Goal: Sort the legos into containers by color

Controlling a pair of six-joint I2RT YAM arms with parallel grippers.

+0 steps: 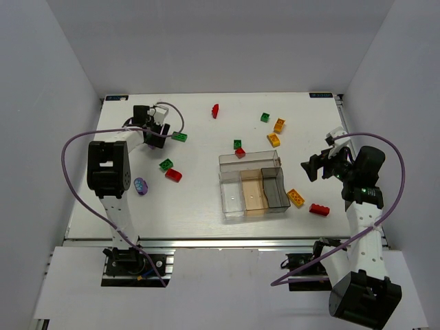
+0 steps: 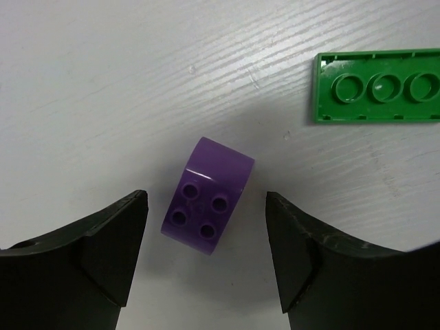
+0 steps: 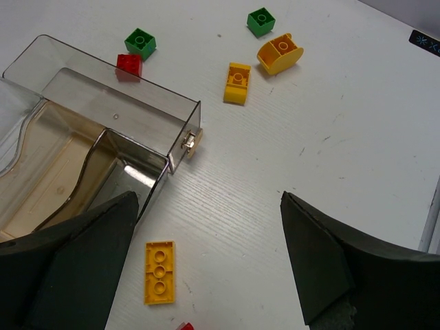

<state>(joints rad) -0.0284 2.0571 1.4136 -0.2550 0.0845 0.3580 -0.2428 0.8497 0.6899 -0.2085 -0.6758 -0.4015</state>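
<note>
A: How did the left tool [image 2: 206, 237] stand?

B: Spread wide and holding nothing, low over the desk [image 2: 103, 82]. A purple rounded brick [image 2: 208, 197] lay between its fingers [image 2: 110, 254], touching neither of them. A green plate [image 2: 377, 87] lay near, off to the upper right in that wrist view.

A: And from above?

B: The tool hid the purple brick there, and only the green plate showed just beside it. A separate lilac piece [image 1: 141, 185] sat closer to that arm's base, with a green brick [image 1: 166, 164] and a red brick [image 1: 173, 174] touching each other nearby.

A: The right tool [image 3: 210, 206]?

B: Also wide and empty. It hung over bare desk just off the smoky end of the tray [image 3: 124, 89]. A yellow plate [image 3: 159, 271] lay flat below it, nearer its left finger and beside the tray. Further out were two yellow bricks [image 3: 237, 82], and a green cube [image 3: 140, 42] with a red cube [image 3: 128, 65] just behind the tray's far wall.

A: So how far along was the sorting?

B: By my reading it had not really begun. Every compartment I could see (clear, amber and smoky) looked empty, and all the bricks lay loose on the desk, well scattered. The left tool seemed lined up to close on the purple brick. Everything else was left to do.
</note>
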